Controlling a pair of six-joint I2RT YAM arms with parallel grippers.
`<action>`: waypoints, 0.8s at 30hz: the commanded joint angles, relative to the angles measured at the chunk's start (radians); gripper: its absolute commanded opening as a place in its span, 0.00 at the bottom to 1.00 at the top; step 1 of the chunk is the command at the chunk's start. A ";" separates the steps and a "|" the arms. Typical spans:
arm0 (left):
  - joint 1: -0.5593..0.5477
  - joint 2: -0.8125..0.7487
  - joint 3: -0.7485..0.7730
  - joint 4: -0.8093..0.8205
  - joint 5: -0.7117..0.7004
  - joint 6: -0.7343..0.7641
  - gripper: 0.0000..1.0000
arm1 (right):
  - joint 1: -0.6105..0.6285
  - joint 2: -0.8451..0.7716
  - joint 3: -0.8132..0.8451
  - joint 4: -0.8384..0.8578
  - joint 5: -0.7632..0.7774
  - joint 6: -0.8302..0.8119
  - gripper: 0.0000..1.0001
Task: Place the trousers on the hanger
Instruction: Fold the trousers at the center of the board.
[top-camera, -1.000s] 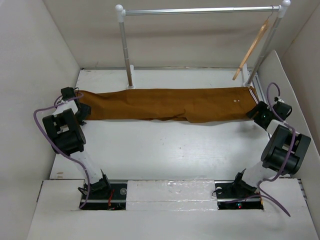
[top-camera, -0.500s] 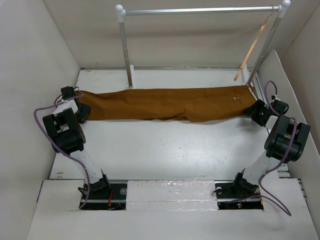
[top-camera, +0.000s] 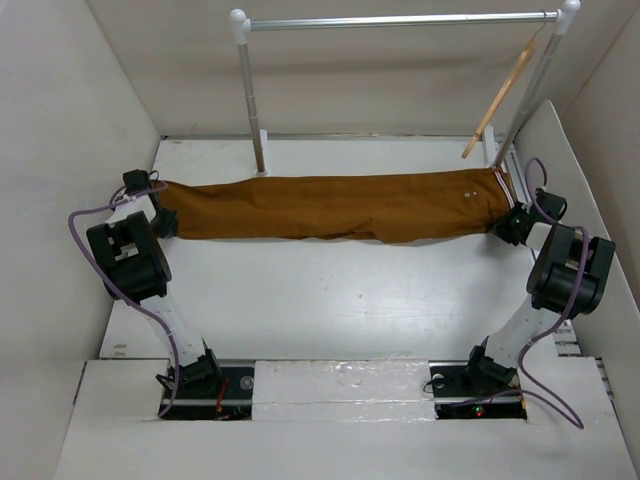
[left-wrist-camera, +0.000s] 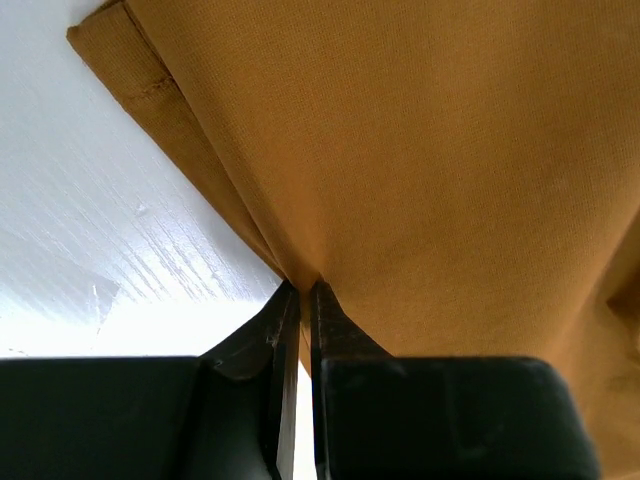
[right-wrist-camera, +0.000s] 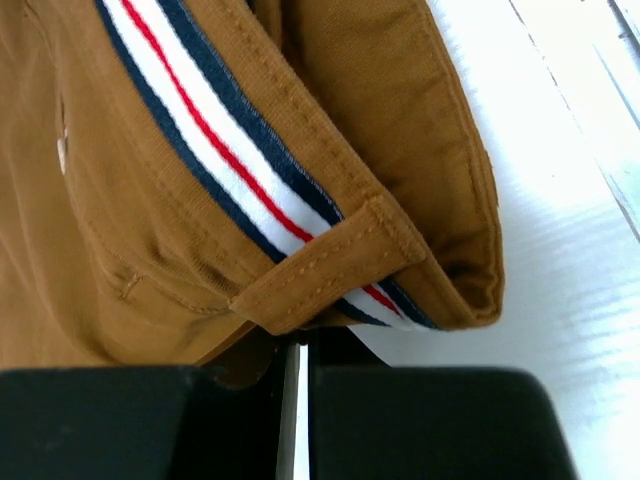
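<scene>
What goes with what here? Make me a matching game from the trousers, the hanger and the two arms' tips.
Things:
1. trousers
2. hanger
3. left end effector
4. right end effector

Places or states:
A. hangs tilted at the right end of the rail
B. shut on the cloth at the striped waistband
C. stretched lengthwise across the table
D. shut on the cloth near the leg end

Pairs: 1-C, 2-A, 3-D, 4-B
</scene>
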 joint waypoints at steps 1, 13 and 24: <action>0.000 0.016 0.007 -0.051 -0.075 0.028 0.00 | 0.015 -0.074 -0.025 -0.003 0.053 -0.040 0.00; 0.000 -0.073 0.040 -0.218 -0.346 0.075 0.00 | -0.133 -0.445 -0.268 -0.072 0.057 -0.109 0.00; 0.000 -0.250 -0.165 -0.252 -0.391 0.092 0.00 | -0.402 -0.621 -0.289 -0.336 -0.027 -0.235 0.00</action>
